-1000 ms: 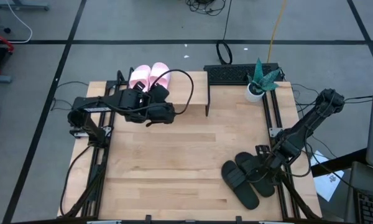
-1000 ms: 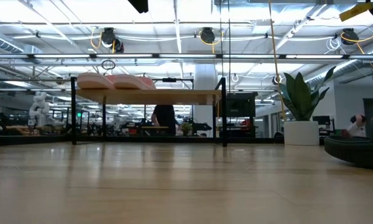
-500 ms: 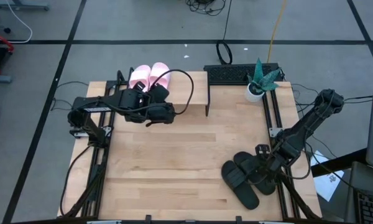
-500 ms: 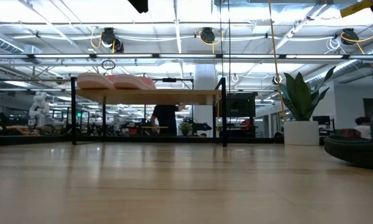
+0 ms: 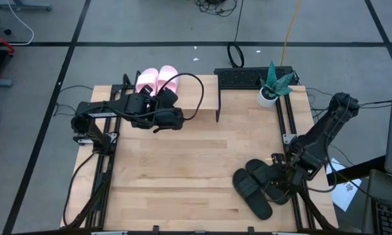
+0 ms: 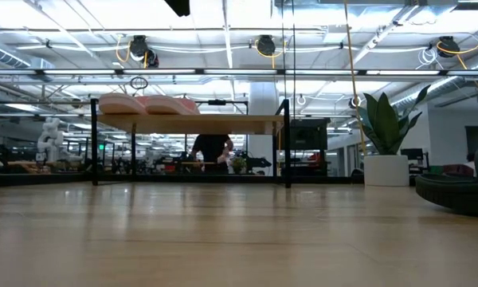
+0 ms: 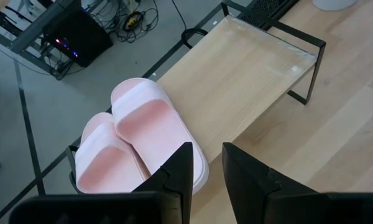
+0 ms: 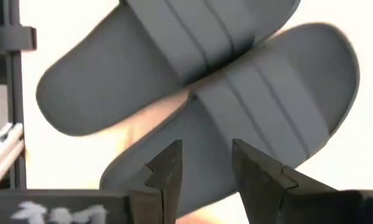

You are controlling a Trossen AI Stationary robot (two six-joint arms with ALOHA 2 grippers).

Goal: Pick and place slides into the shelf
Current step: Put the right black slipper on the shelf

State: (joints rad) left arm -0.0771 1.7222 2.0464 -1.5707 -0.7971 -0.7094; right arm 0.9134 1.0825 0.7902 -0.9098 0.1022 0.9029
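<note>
While both arms reach over the light-wood counter point(image 5: 183, 163), the left tool point(image 7: 205, 171) hangs just short of the shelf's point(image 7: 248, 74) near edge, its two dark fingers point(image 7: 177, 174) parted by a narrow gap with nothing between them. Directly ahead of that tool, the pale pink slides point(image 7: 137, 143) lie side by side and touching on the end of the shelf's plank top; the rest of the plank stretches away from the tool toward the black metal leg point(image 7: 308, 78) at the shelf's other end. From above, the same pink pair point(image 5: 157, 79) shows at the counter's far edge, just beyond the left tool point(image 5: 158, 98). From counter height, the pink slides point(image 6: 147, 104) sit on top of the shelf point(image 6: 191, 123), well above the counter surface.

At the opposite near corner of the counter, the right tool point(image 8: 202, 168) hovers over the black slides point(image 8: 236, 87), its fingers point(image 8: 165, 171) also slightly parted and empty. Below that tool, the two black slides lie side by side, roughly parallel. The high view shows this pair point(image 5: 255, 186) lying on the counter just beside the right tool point(image 5: 289, 177). A small potted plant point(image 5: 273, 83) stands at the counter's far edge, well apart from both tools, and a dark keyboard point(image 5: 245, 77) lies beside it.
</note>
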